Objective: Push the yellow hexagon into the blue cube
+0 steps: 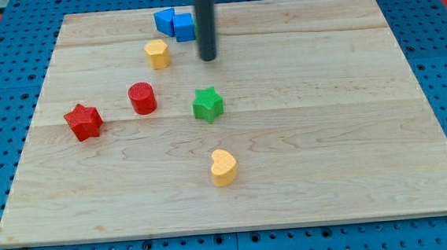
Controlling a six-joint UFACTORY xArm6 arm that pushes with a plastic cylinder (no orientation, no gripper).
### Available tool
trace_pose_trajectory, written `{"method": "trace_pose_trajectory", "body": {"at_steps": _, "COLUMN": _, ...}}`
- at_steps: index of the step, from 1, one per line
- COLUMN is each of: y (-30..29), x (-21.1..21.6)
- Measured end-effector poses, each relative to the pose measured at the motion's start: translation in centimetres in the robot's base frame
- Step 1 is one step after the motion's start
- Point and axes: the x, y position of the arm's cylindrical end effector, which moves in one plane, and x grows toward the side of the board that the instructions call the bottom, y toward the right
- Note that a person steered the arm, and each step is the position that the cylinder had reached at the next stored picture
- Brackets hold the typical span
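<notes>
The yellow hexagon (156, 54) sits on the wooden board (327, 133) in the upper left-middle part. The blue cube (183, 26) is just above and to its right, touching another blue block (165, 20) on its left. My tip (208, 59) is to the right of the yellow hexagon, a short gap away, and just below and right of the blue cube. The rod rises out of the view's top.
A red cylinder (142, 97) and a red star (83, 121) lie at the left. A green star (207, 104) sits below my tip. A yellow heart (223, 167) lies lower in the middle. Blue pegboard surrounds the board.
</notes>
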Motion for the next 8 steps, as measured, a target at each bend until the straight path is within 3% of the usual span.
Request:
{"method": "trace_pose_trajectory", "body": {"at_steps": 1, "y": -4.0, "x": 0.4}}
{"method": "trace_pose_trajectory", "body": {"at_steps": 2, "y": -2.8, "x": 2.1}}
{"method": "trace_pose_trajectory", "body": {"at_steps": 3, "y": -9.8, "x": 3.3}}
{"method": "trace_pose_trajectory", "body": {"at_steps": 4, "y": -13.9, "x": 0.5}}
{"method": "trace_pose_trajectory", "body": {"at_steps": 6, "y": -2.4, "x": -0.2}}
{"method": "trace_pose_trajectory", "body": {"at_steps": 8, "y": -8.5, "x": 2.8}}
